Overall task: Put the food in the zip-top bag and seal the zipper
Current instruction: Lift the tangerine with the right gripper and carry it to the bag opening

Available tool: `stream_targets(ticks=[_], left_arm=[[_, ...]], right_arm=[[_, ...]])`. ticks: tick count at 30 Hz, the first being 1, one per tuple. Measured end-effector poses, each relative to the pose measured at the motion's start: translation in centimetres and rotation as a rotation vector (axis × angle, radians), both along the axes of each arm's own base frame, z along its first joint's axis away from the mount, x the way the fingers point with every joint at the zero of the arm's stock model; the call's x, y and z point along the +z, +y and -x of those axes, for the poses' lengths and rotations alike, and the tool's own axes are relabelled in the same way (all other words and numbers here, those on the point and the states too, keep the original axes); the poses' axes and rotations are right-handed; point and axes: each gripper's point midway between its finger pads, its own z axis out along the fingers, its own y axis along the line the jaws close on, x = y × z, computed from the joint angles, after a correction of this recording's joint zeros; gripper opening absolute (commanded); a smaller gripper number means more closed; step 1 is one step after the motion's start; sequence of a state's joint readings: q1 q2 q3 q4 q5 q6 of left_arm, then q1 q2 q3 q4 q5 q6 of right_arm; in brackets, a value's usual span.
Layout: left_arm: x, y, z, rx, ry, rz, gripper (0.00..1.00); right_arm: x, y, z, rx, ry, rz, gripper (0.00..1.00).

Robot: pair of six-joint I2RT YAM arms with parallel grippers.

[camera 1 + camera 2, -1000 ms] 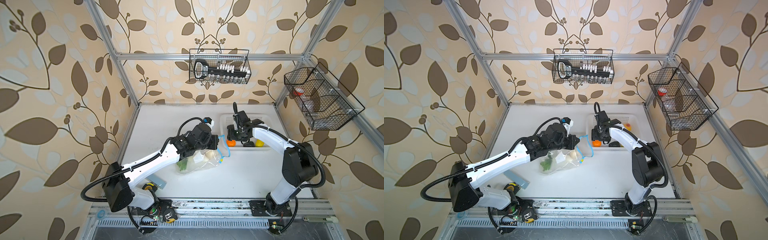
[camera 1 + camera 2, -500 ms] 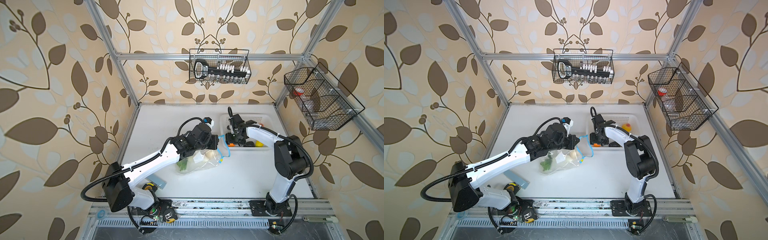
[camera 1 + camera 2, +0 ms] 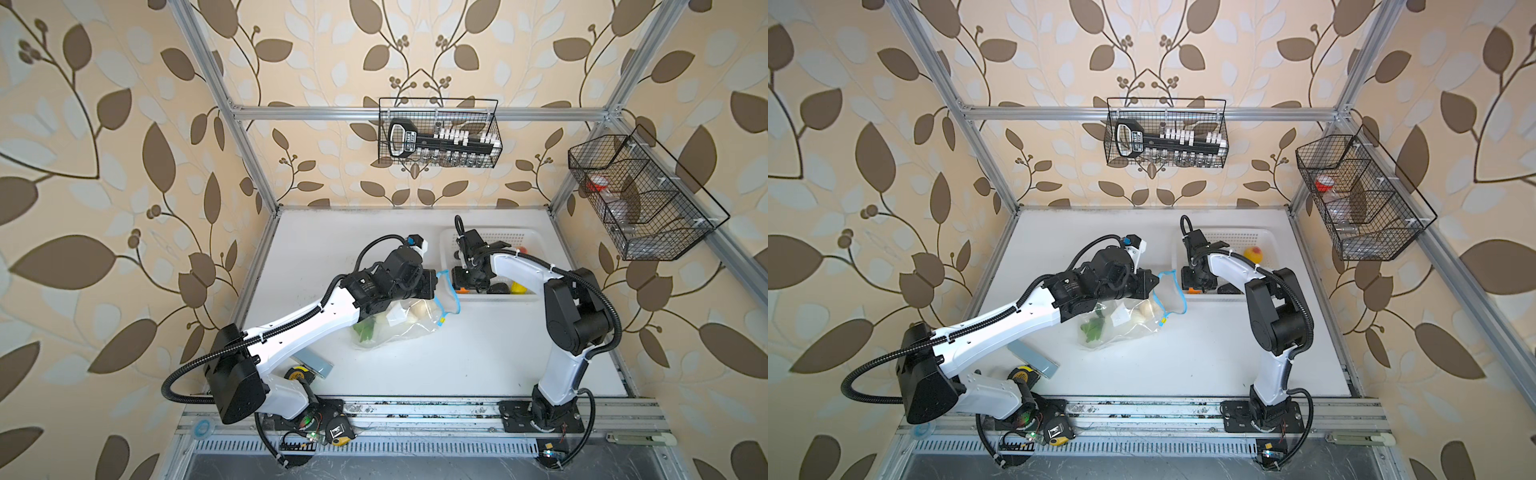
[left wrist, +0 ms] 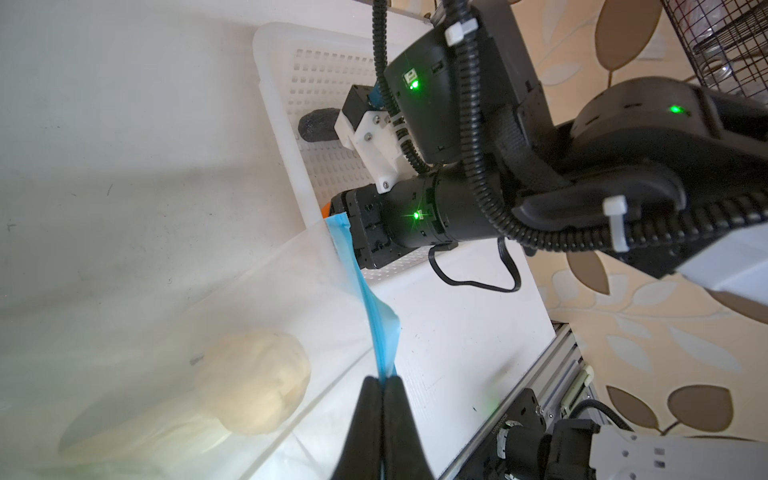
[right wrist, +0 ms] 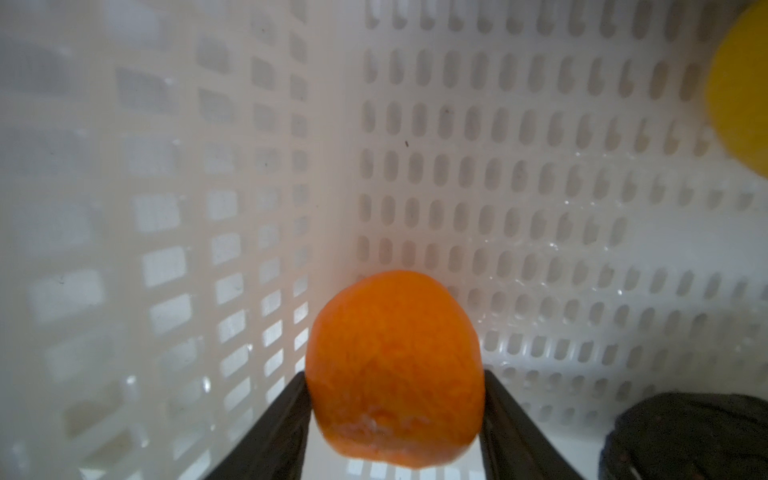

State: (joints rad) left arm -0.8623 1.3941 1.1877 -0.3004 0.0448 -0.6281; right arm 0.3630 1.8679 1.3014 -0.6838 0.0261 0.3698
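Note:
The clear zip-top bag [image 3: 399, 328] lies mid-table with a beige lump [image 4: 257, 382] and leafy greens [image 3: 365, 330] inside. My left gripper [image 4: 382, 380] is shut on the bag's light-blue zipper [image 4: 374, 307] and holds that edge up, so the mouth stands open beside the white basket [image 3: 519, 237]. My right gripper [image 5: 395, 378] reaches down into the basket's near left corner. Its two fingers press against both sides of the orange [image 5: 395, 365]. A yellow fruit [image 5: 739, 91] and a dark piece [image 5: 685, 436] also lie in the basket.
A yellow-pink peach [image 3: 1253, 253] sits at the basket's far side. A grey block [image 3: 316, 363] and a yellow tape measure [image 3: 297, 374] lie near the left arm's base. Two wire baskets [image 3: 438, 133] [image 3: 636, 199] hang on the back and right walls.
My right gripper has moved down into the basket's corner, and its jaws have narrowed onto the orange. The left arm and the bag have stayed in place.

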Motion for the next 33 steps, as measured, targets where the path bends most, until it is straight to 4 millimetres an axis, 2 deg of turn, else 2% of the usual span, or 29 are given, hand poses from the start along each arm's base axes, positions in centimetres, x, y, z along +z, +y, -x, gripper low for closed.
stream_targets(ticks=[14, 29, 33], left_arm=[[0.0, 0.0, 0.0, 0.001, 0.000, 0.000, 0.00], [-0.6, 0.1, 0.1, 0.001, 0.009, -0.010, 0.00], [-0.6, 0.1, 0.1, 0.001, 0.009, -0.010, 0.00]], right_arm=[[0.7, -0.7, -0.7, -0.029, -0.030, -0.013, 0.57], [4.1, -1.7, -1.0, -0.062, -0.117, -0.046, 0.56], [5.8, -1.9, -0.9, -0.072, -0.157, -0.062, 0.56]])
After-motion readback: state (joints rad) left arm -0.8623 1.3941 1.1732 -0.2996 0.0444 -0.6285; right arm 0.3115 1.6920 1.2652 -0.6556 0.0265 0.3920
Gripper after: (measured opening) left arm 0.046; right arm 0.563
